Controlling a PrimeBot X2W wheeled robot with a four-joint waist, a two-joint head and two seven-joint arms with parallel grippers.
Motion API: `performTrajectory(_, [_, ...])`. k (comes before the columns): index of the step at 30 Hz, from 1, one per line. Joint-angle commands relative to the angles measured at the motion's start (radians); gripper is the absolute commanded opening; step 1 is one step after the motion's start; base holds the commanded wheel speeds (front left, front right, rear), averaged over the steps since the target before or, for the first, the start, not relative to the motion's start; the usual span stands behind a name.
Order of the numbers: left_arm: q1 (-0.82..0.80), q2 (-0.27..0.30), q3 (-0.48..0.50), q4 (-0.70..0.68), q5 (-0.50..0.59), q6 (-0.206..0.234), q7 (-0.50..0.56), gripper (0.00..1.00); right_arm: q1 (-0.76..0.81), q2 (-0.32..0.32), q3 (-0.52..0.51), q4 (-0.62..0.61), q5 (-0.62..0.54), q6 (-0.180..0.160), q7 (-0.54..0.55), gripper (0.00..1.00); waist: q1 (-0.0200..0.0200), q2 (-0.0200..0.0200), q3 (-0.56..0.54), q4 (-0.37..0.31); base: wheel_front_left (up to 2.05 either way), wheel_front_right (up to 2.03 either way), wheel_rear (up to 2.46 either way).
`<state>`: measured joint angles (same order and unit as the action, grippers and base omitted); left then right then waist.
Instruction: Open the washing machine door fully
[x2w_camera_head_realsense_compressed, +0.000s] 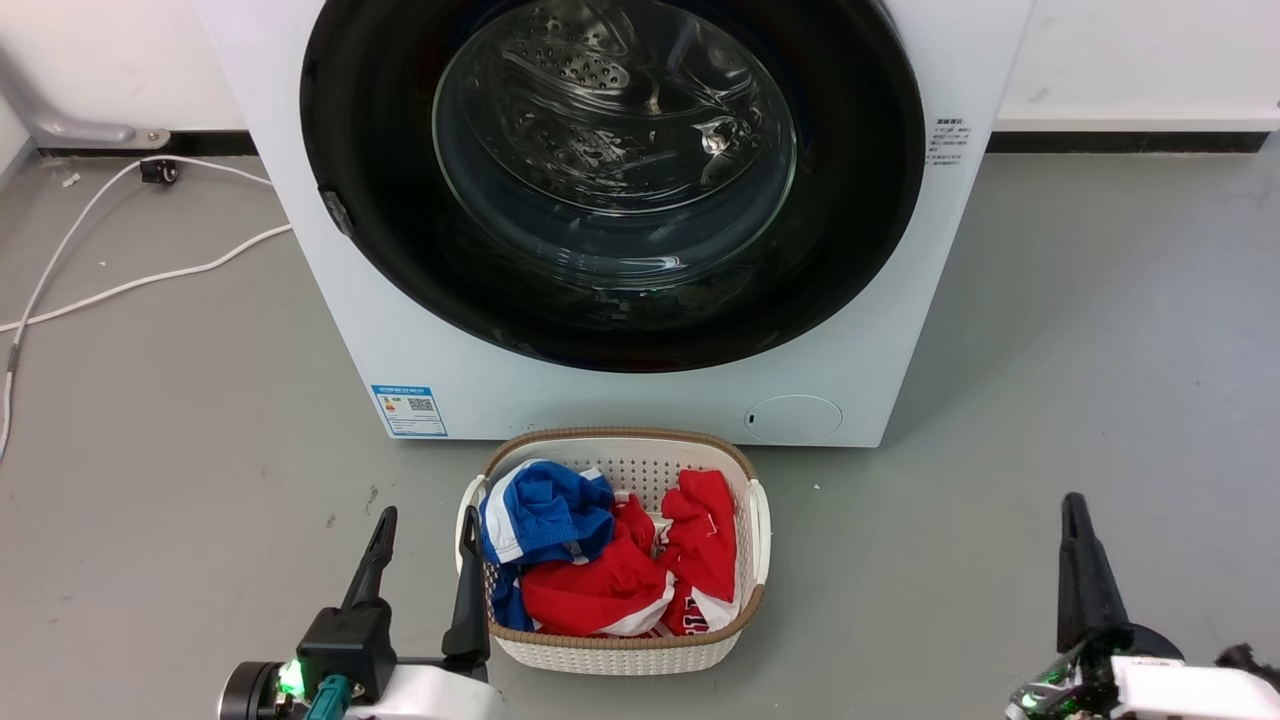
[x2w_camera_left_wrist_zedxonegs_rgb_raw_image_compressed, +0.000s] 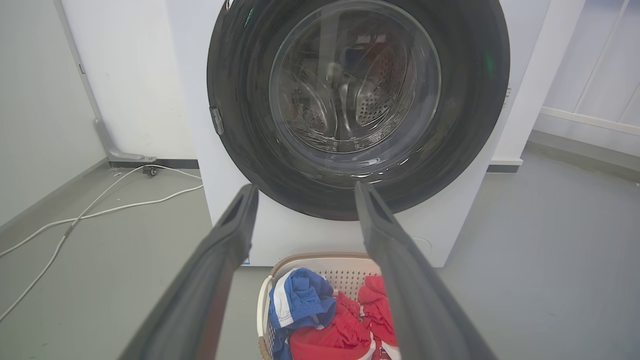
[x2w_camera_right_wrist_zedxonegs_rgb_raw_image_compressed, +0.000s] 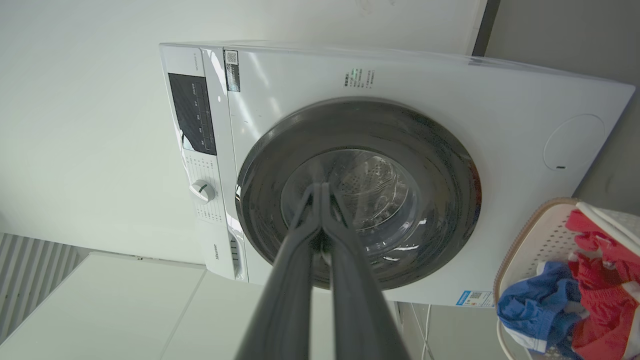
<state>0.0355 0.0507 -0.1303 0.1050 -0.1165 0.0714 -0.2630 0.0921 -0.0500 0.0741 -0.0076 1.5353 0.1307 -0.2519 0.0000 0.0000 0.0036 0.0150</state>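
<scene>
The washing machine door (x2w_camera_head_realsense_compressed: 860, 230) is a big round door with a glossy black rim and clear glass, lying flat against the white machine (x2w_camera_head_realsense_compressed: 300, 250), shut. A small grey catch (x2w_camera_head_realsense_compressed: 336, 211) sits on its left edge. My left gripper (x2w_camera_head_realsense_compressed: 428, 520) is open at the lower left, well above the floor and well short of the door. In the left wrist view the left gripper (x2w_camera_left_wrist_zedxonegs_rgb_raw_image_compressed: 305, 189) points at the lower part of the door (x2w_camera_left_wrist_zedxonegs_rgb_raw_image_compressed: 235, 100), its fingers wide apart and empty. My right gripper (x2w_camera_head_realsense_compressed: 1075, 505) is shut at the lower right. The right wrist view is rolled sideways; there the right gripper (x2w_camera_right_wrist_zedxonegs_rgb_raw_image_compressed: 320, 189) has its tips together before the door (x2w_camera_right_wrist_zedxonegs_rgb_raw_image_compressed: 260, 215).
A white laundry basket (x2w_camera_head_realsense_compressed: 620, 438) with red and blue clothes stands on the grey floor right in front of the machine, between my arms. A white cable (x2w_camera_head_realsense_compressed: 100, 290) runs over the floor at the left. A wall stands behind the machine.
</scene>
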Motion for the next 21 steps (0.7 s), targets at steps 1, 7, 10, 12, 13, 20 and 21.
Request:
performTrajectory(1, [0.006,-0.001,-0.001,0.003,-0.002,0.005,-0.003,1.00,0.009,-0.001,-0.002,-0.019,0.066,0.000,0.042,0.00,0.0000,0.0000,0.000,-0.001,0.00,0.00,0.00])
performTrajectory(7, [0.007,-0.001,0.000,0.003,-0.004,0.005,-0.003,1.00,0.039,-0.002,-0.058,-0.065,0.203,0.000,0.188,0.00,0.0000,0.0000,-0.002,0.000,0.00,0.00,0.00])
performTrajectory(10, [0.006,-0.001,0.002,0.003,-0.002,0.005,-0.003,1.00,0.054,-0.001,-0.094,-0.073,0.206,0.000,0.243,0.00,0.0000,0.0000,-0.003,0.001,0.00,0.00,0.00])
performTrajectory(12, [0.008,-0.001,0.003,0.003,0.001,0.006,-0.003,1.00,0.057,-0.003,-0.108,-0.064,0.175,0.000,0.261,0.00,0.0000,0.0000,-0.002,0.001,0.00,0.00,0.00])
performTrajectory(13, [0.009,-0.001,0.002,0.003,0.002,0.005,-0.003,1.00,0.054,-0.003,-0.112,-0.063,0.169,0.000,0.266,0.00,0.0000,0.0000,-0.002,0.001,0.00,0.00,0.00])
performTrajectory(20, [0.007,-0.001,0.001,0.003,0.008,0.009,-0.003,1.00,0.054,0.000,-0.120,-0.060,0.163,0.000,0.286,0.00,0.0000,0.0000,0.003,0.006,0.00,0.00,0.00])
performTrajectory(21, [0.006,-0.001,0.003,0.003,0.009,0.009,-0.003,1.00,0.050,0.000,-0.121,-0.059,0.165,0.000,0.286,0.00,0.0000,0.0000,0.004,0.006,0.00,0.00,0.00])
